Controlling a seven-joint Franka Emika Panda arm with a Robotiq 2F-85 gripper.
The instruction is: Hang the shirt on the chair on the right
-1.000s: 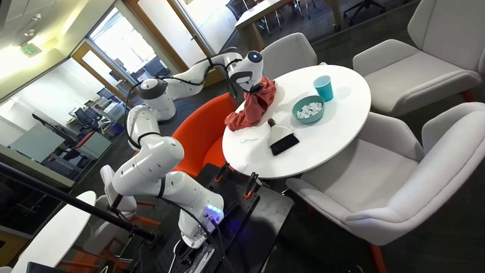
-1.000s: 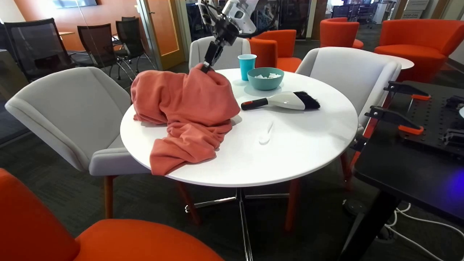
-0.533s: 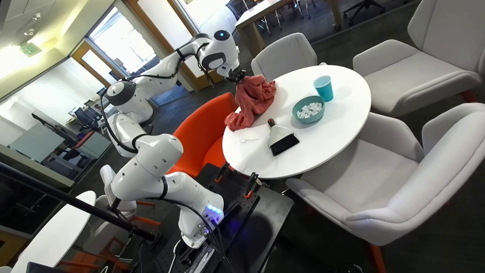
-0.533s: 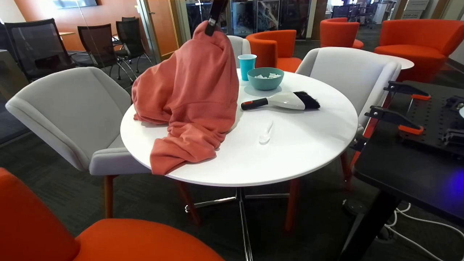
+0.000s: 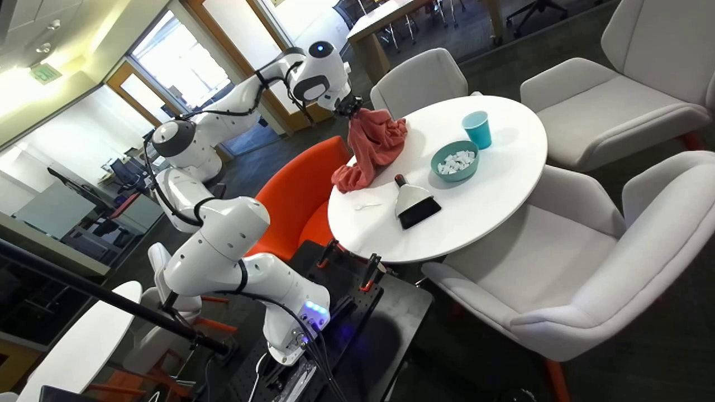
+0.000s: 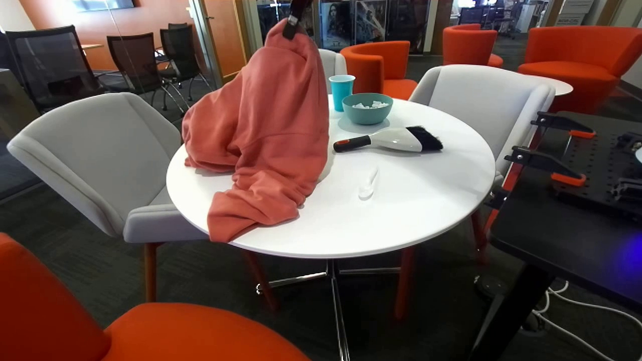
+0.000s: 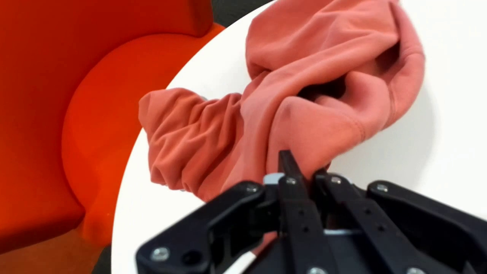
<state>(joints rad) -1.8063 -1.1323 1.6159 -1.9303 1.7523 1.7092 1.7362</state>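
The coral-red shirt point(image 6: 281, 105) lies bunched on the round white table point(image 6: 401, 200). Its upper part is pulled up into a peak, while a sleeve-like end and the lower folds rest on the table near its edge. It also shows in an exterior view point(image 5: 371, 151) and in the wrist view point(image 7: 312, 129). My gripper point(image 6: 291, 27) is shut on the peak of the shirt, high above the table; in the wrist view the gripper point(image 7: 302, 171) has cloth between its fingers. Grey chairs point(image 6: 95, 155) point(image 5: 419, 81) and an orange chair point(image 5: 301, 195) stand around the table; which one is meant I cannot tell.
On the table are a blue cup point(image 6: 342, 90), a teal bowl point(image 6: 366, 113) with white pieces, a brush point(image 6: 396, 139) with its dustpan-like white body, and a white plastic spoon point(image 6: 368, 185). Clamps point(image 5: 371, 273) sit on the black robot stand point(image 5: 385, 335).
My gripper has risen, lifting the shirt's held part into a tall peak. The arm has drawn up and back from the table. In the last half second it rose only slightly.
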